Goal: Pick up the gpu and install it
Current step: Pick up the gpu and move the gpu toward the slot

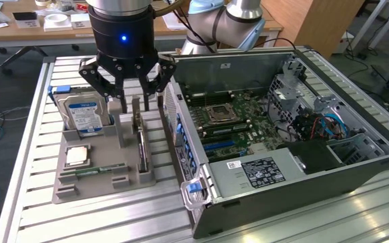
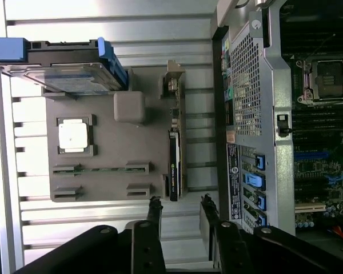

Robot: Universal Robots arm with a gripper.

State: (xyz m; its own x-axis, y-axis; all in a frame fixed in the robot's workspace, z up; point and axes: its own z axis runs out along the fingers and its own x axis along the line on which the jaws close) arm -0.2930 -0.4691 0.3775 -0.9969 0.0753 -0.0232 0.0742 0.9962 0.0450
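The gpu [image 1: 139, 137] is a thin dark card with a silver end bracket. It stands on edge in a slot along the grey holder tray [image 1: 103, 190], on the side nearest the computer case. In the wrist view the gpu [image 2: 174, 157] is a narrow dark strip on the tray [image 2: 114, 171]. My gripper [image 1: 140, 103] hangs well above the card. It is open, with one finger on each side of the card's line and nothing between them. In the wrist view the gripper [image 2: 181, 208] has its two dark fingertips [image 2: 154, 208] spread apart, short of the card's end.
The tray also holds a silver hard drive [image 1: 83, 114] with a blue-white label, a CPU [image 1: 77, 155] and a green memory stick [image 1: 100, 169]. The open computer case [image 1: 282, 131] lies close on the exterior view's right, motherboard [image 1: 228, 121] exposed. A second arm [image 1: 222, 25] stands behind it.
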